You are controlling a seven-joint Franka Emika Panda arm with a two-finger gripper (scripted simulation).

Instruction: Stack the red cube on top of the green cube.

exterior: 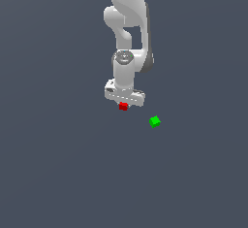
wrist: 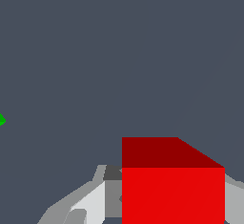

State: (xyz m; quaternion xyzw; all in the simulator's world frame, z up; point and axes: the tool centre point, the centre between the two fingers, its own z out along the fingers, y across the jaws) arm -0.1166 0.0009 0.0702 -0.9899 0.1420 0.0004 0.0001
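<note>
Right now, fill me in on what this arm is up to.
The white gripper is down over the red cube, which sits between its fingers in the wrist view; a firm grip can't be confirmed. The green cube sits apart, towards the exterior view's right, with nothing on it. The stacking is not yet done.

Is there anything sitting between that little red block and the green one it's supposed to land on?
Nothing visible does. In the exterior view the red cube sits right under the gripper, and the green cube lies apart toward the exterior view's right. Only bare grey floor shows between them. The wrist view agrees.
</note>
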